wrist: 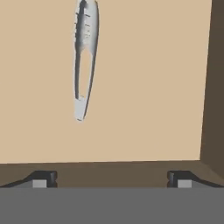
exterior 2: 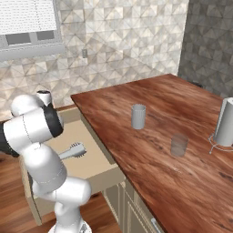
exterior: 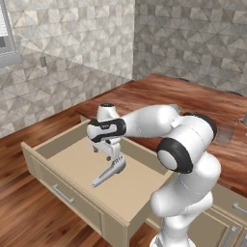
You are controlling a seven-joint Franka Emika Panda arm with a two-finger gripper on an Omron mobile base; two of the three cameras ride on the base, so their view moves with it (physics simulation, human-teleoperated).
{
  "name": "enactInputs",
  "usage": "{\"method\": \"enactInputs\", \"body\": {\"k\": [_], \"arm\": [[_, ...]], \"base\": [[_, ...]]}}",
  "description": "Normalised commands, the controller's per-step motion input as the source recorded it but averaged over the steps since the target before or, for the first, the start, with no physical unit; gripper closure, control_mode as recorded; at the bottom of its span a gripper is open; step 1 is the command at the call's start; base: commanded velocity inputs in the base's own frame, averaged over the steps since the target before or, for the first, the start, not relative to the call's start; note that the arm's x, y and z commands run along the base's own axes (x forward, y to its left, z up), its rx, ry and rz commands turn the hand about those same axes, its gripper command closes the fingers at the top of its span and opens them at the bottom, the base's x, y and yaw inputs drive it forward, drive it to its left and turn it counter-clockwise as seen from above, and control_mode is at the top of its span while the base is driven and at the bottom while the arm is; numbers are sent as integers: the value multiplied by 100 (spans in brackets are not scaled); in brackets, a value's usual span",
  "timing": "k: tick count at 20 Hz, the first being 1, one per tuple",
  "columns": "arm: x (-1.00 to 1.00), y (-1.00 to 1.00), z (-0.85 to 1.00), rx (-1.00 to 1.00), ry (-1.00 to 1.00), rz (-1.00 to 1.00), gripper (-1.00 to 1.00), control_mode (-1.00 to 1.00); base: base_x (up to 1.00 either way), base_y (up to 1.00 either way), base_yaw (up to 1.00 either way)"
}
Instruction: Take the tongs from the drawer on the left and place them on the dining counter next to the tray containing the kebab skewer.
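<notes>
The drawer (exterior: 72, 166) (exterior 2: 93, 161) stands pulled out, with the grey-silver tongs (exterior: 109, 173) (exterior 2: 73, 151) (wrist: 85, 57) lying flat on its beige floor. My gripper (exterior: 107, 152) (wrist: 111, 180) hangs open well above the drawer floor, near one end of the tongs, with nothing between its fingertips (wrist: 43, 179). In the hand view the tongs lie ahead of the fingers and left of centre. The reddish-brown dining counter (exterior: 193, 101) (exterior 2: 159, 123) runs beside the drawer. The tray and the kebab skewer are out of view.
A grey cup (exterior 2: 138, 116), a clear glass (exterior 2: 179, 144) and a tall grey cylinder on a wire stand (exterior 2: 225, 122) sit on the counter. The drawer's side wall (wrist: 213, 87) is close on the hand's right. Cabinet doors (exterior: 226, 222) lie below the counter.
</notes>
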Motion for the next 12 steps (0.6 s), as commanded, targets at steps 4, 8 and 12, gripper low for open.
{"method": "enactInputs", "body": {"k": [4, 8, 12], "arm": [[8, 0, 9, -30, 3, 19, -100, -100], [16, -7, -6, -17, 1, 13, -100, -100], [35, -23, -31, 0, 0, 0, -100, -100]], "base": [[0, 0, 0], [0, 0, 0], [0, 0, 0]]}}
